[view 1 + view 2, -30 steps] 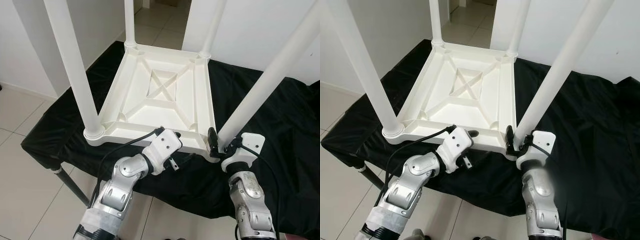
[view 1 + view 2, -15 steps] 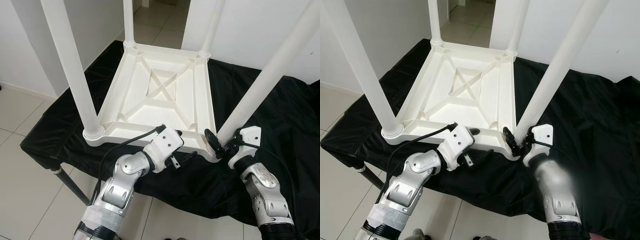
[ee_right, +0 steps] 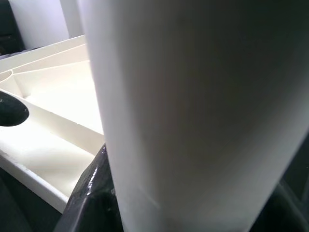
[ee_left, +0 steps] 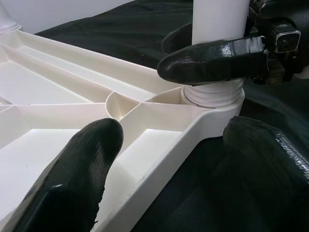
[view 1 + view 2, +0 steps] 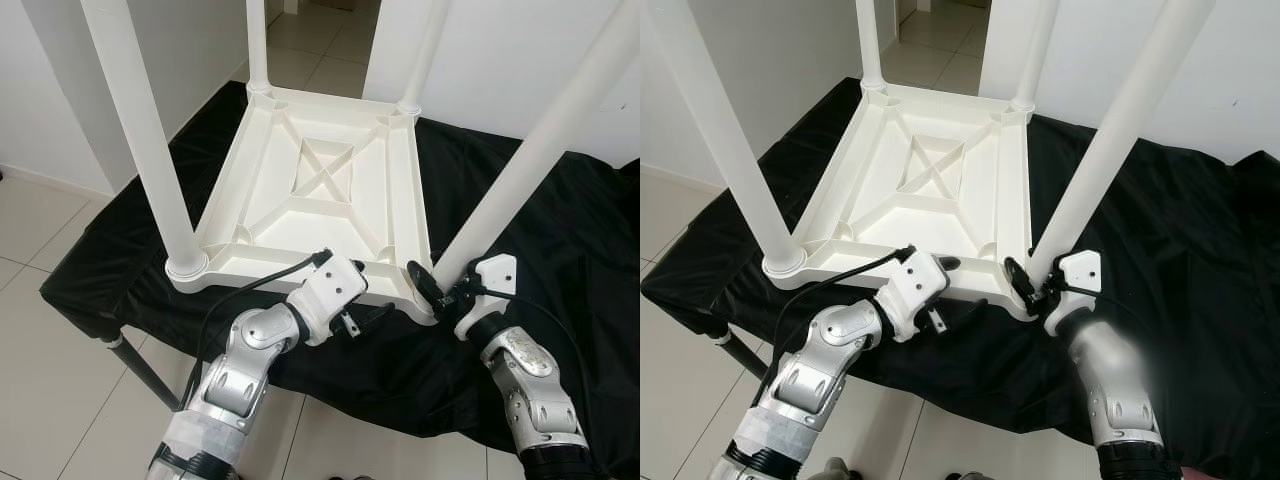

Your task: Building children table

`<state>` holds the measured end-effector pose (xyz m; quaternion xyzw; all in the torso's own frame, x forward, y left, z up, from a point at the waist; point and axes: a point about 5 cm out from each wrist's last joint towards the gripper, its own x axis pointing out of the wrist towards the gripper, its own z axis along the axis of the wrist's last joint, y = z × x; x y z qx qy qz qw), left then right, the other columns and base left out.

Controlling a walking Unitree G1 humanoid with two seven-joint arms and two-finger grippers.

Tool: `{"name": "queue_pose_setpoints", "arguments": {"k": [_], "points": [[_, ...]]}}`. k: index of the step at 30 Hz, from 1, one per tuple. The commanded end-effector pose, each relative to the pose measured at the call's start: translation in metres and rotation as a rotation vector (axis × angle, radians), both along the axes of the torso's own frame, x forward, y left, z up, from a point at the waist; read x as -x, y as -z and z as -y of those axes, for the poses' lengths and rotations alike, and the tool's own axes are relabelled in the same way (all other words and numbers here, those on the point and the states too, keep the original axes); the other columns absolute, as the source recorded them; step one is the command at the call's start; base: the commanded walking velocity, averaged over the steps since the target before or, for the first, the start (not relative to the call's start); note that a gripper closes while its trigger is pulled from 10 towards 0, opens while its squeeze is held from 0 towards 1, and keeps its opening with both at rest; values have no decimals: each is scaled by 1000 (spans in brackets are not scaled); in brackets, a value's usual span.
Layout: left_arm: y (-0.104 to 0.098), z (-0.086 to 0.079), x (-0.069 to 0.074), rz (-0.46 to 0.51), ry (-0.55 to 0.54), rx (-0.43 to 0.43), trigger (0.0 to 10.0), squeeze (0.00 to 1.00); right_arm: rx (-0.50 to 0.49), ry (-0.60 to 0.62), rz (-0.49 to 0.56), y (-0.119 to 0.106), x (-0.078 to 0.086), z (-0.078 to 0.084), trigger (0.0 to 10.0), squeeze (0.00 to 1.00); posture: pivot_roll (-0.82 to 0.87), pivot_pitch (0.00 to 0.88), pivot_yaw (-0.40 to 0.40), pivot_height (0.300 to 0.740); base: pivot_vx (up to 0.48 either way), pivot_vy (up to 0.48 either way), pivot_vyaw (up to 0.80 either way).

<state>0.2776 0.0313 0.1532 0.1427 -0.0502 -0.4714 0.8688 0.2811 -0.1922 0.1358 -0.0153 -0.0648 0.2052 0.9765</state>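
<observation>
A white plastic children's table (image 5: 318, 190) lies upside down on a bench covered with black cloth (image 5: 560, 230), its ribbed underside facing up with an X-shaped brace in the middle. Four white legs stand up from its corners: the near-left leg (image 5: 150, 150), the far-left leg (image 5: 257, 45), the far-right leg (image 5: 425, 55) and the near-right leg (image 5: 535, 150), which leans up and to the right out of its corner socket.

The right gripper (image 5: 432, 285) is at the base of the near-right leg, just above the socket. Its black fingers (image 4: 212, 60) are clamped around the leg, one on each side, as the left wrist view makes plain; the threaded collar of the leg shows right below them, sitting in the round socket (image 4: 212, 104). In the right wrist view the leg runs close past the camera as a broad white column, with a dark finger (image 3: 91, 193) pressed against it.

The left gripper (image 5: 365, 300) is at the table's near edge, just left of that same corner. Its fingers are spread apart and straddle the rim (image 4: 159, 159): one finger (image 4: 77, 169) rests over the inner tray of the underside, the other (image 4: 260, 164) lies outside over the black cloth. It grips nothing.

A black cable (image 5: 250, 290) loops from the left wrist down along the silver forearm. Pale floor tiles (image 5: 60, 380) show below the bench's edge, and a dark metal bench leg (image 5: 150, 375) slants down on the left.
</observation>
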Motion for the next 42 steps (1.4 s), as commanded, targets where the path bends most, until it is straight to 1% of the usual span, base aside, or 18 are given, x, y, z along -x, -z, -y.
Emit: {"name": "queue_pose_setpoints", "arguments": {"k": [1,3,7,10,11,18,19,20,22,24,28,31,32,33,35,36,38,42], "points": [[4,0,-1,-9,-73,12,10000,0,-10,13,-61,13,4,1,10000,0,36,103,-56,740,0,0,0],[4,1,-1,-11,-70,10,10000,0,-42,43,-71,14,4,0,10000,0,34,104,-54,740,0,0,0],[4,2,0,-12,-66,10,10000,0,-56,79,-76,15,5,-3,10000,0,31,106,-55,740,0,0,0],[4,2,0,-12,-66,9,10000,0,-50,101,-72,15,5,-4,10000,0,32,106,-55,740,0,0,0],[4,2,0,-13,-66,9,10000,0,-54,128,-70,14,8,-6,10000,0,30,107,-56,740,0,0,0],[5,2,0,-14,-67,7,10000,0,-65,170,-61,12,14,-13,10000,0,27,108,-57,740,0,0,0],[5,2,0,-14,-67,7,10000,0,-74,208,-62,11,15,-14,10000,0,26,107,-58,740,0,0,0],[5,2,0,-14,-67,7,10000,0,-74,208,-62,11,15,-14,10000,0,26,107,-58,740,0,0,0],[5,2,0,-14,-67,7,10000,0,-97,283,-67,12,16,-17,10000,0,24,106,-58,740,0,0,0],[5,2,0,-14,-67,7,10000,0,-97,283,-67,12,16,-17,10000,0,24,106,-58,740,0,0,0],[5,3,-1,-11,-68,7,10000,0,-143,438,-78,12,18,-26,10000,0,19,107,-67,740,0,0,0],[4,3,-2,-6,-72,7,10000,0,-171,474,-84,12,18,-29,10000,0,19,107,-70,740,0,0,0],[3,3,-3,-3,-77,10,10000,0,-185,511,-86,11,17,-31,10000,0,15,105,-67,740,0,0,0],[3,3,-3,-3,-77,10,10000,0,-185,511,-86,11,17,-31,10000,0,15,105,-67,740,0,0,0],[2,3,-3,-1,-79,8,10000,0,-205,578,-98,11,17,-37,10000,0,12,107,-66,740,0,0,0],[2,3,-3,-1,-79,8,10000,0,-205,578,-98,11,17,-37,10000,0,12,107,-66,740,0,0,0],[2,3,-3,1,-72,4,10000,0,-198,567,-104,11,17,-45,10000,0,6,108,-58,740,0,0,0],[2,3,-3,2,-70,3,10000,0,-191,565,-103,11,17,-47,10000,0,5,108,-57,740,0,0,0]]}}
